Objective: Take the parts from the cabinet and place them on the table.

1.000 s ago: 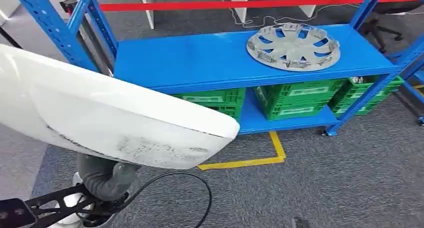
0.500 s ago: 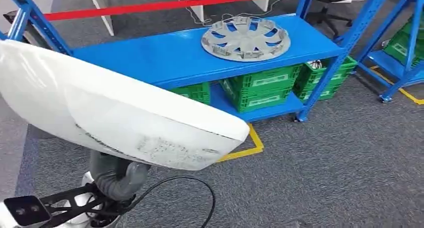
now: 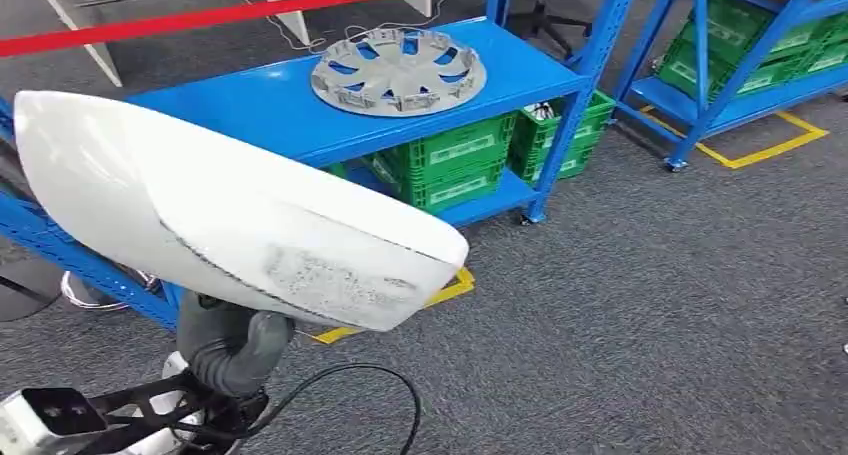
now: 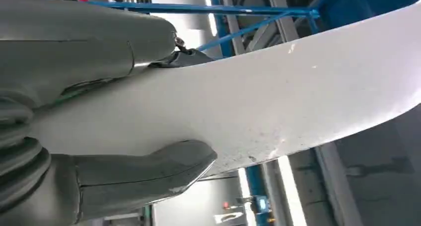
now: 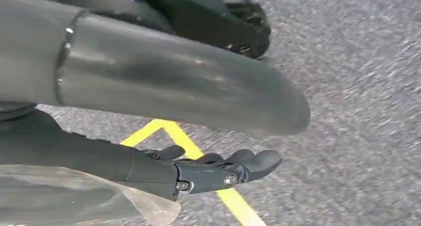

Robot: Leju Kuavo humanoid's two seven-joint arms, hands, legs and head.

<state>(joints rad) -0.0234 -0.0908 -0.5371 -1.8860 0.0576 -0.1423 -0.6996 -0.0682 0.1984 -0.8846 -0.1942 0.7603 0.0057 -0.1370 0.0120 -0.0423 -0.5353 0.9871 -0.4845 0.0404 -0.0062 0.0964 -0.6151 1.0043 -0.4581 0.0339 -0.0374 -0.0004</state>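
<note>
- Dark grey carpet (image 3: 650, 305) with yellow floor tape surrounds the blue metal shelving rack (image 3: 270, 105).
- Nearest, the left hand (image 4: 99, 131) clamps the large white curved panel (image 3: 230, 225), thumb beneath and fingers (image 4: 89, 42) over its edge; it looks stiff, light, smooth and bulky, so best held near mid-edge.
- The right hand (image 5: 218, 169) hangs empty, fingers loosely apart.
- Farther, a silver hubcap (image 3: 398, 70) lies on the rack's top shelf.

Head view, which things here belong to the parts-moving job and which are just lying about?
Job:
large white curved panel, gripped by the left robot hand
grey plastic hubcap on the blue metal shelf

Lying about:
green plastic crates
red barrier tape
yellow floor tape
</note>
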